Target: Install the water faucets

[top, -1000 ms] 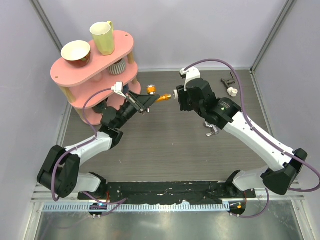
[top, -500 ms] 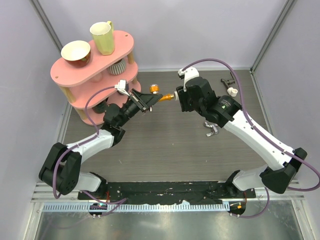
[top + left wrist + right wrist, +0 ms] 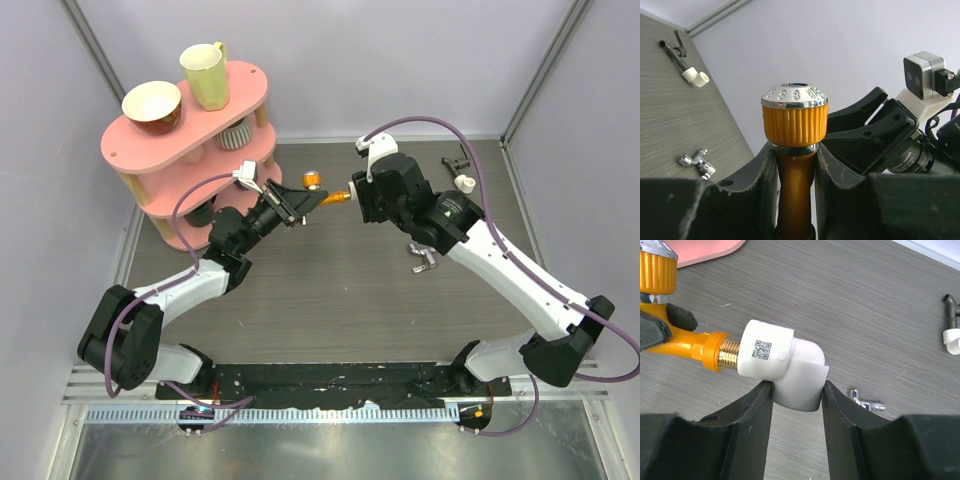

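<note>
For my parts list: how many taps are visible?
3. Orange tap held in the left tool; small silver tap lying on the table, right of centre; dark tap with white end at the far right. Others may be hidden.

You have one printed mark to go by: a small black QR code (image 3: 760, 348) on the side of the white pipe fitting (image 3: 796, 374), with no letters or numbers beside it. In your left wrist view, fine white print is on the black wrist joint of your right arm, too small to read.
</note>
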Robot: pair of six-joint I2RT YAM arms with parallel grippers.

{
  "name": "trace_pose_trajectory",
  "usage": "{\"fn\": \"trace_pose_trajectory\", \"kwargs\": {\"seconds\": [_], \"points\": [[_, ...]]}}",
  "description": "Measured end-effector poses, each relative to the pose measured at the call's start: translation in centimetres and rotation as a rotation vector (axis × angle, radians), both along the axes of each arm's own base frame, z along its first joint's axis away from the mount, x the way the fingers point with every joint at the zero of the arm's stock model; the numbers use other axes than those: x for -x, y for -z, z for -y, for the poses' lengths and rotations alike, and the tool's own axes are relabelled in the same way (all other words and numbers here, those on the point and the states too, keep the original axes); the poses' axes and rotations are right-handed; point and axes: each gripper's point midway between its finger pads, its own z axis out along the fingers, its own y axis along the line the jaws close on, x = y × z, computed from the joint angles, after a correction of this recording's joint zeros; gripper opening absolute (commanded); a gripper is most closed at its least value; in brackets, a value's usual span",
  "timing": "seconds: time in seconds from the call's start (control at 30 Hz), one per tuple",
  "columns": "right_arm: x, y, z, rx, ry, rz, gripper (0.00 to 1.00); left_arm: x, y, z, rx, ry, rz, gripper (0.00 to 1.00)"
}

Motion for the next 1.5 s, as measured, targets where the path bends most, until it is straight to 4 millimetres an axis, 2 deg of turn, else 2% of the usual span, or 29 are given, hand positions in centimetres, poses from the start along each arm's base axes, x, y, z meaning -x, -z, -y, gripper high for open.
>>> {"fn": "trace_pose_trajectory", "kwargs": {"seconds": [1.0, 1.5], "points": [[0.60, 0.54, -0.15, 0.067, -0.022, 0.000, 0.01, -0.29, 0.20, 0.20, -0.030, -0.007, 0.000, 0.00], [0.68, 0.36, -0.29, 0.026, 0.012, -0.007, 0.01, -0.10, -0.38, 0.23, -0.012, -0.010, 0.024, 0.00]]}}
